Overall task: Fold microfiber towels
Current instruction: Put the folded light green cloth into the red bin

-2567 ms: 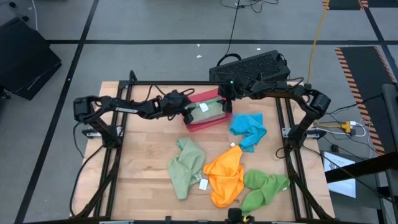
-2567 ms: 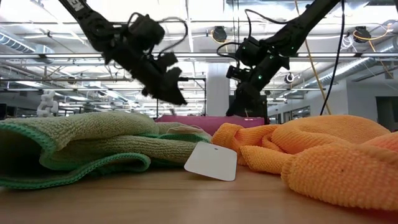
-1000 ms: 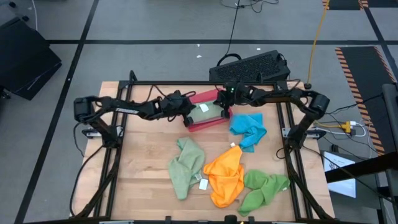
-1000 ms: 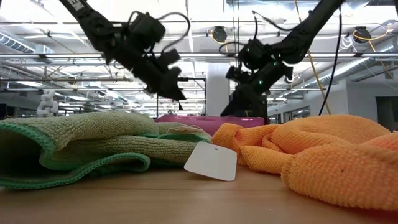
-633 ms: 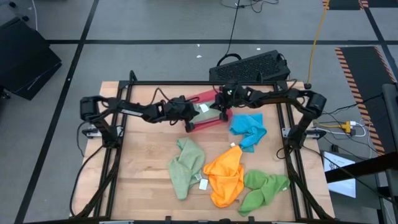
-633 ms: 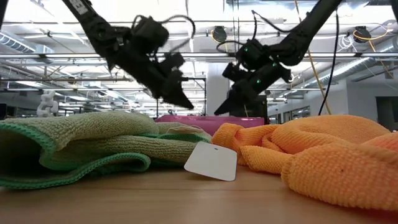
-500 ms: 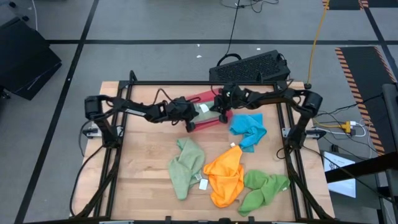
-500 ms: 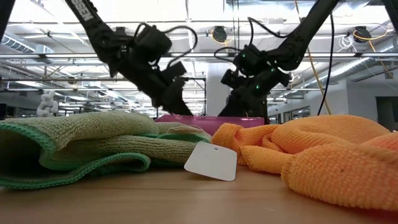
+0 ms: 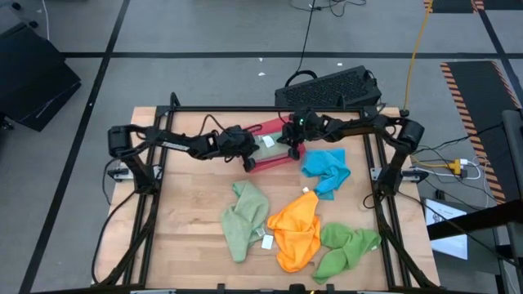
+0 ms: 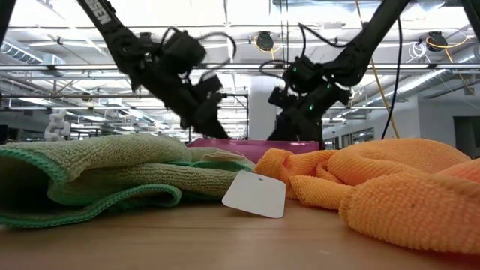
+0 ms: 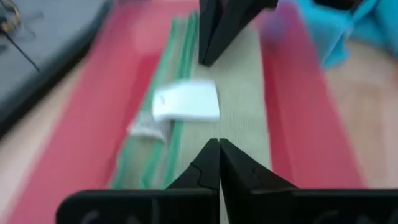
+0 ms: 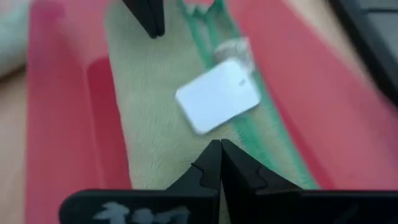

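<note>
1. Both arms reach to the far side of a wooden table (image 9: pixel 188 212), where a red tray (image 9: pixel 274 162) sits. A sage green towel (image 9: pixel 274 145), folded flat with a white tag (image 12: pixel 217 95) on top, lies inside the tray.

2. The left gripper (image 11: pixel 217 149) hangs just above that folded towel, at one end of the tray. Its jaws are clenched tip to tip and hold nothing.

3. The right gripper (image 12: pixel 215 148) hangs above the same towel from the opposite end, its jaws also pressed together and empty. The two grippers point toward each other, with the tag lying between their tips.

4. Four more towels lie loose on the table, nearer the front edge than either pair of jaws. A bright blue towel (image 9: pixel 326 170) is just beside the tray, closest to the right jaws.

5. Farther from the jaws, a second sage green towel (image 9: pixel 243 219), an orange towel (image 9: pixel 297 230) and a bright green towel (image 9: pixel 346 247) sit crumpled together, touching or overlapping.

6. Judging from this, one towel is folded and stowed, and at least four remain to be folded. A grey-blue towel cannot be seen.

7. A dark case with a carrying handle rests beyond the table.
</note>
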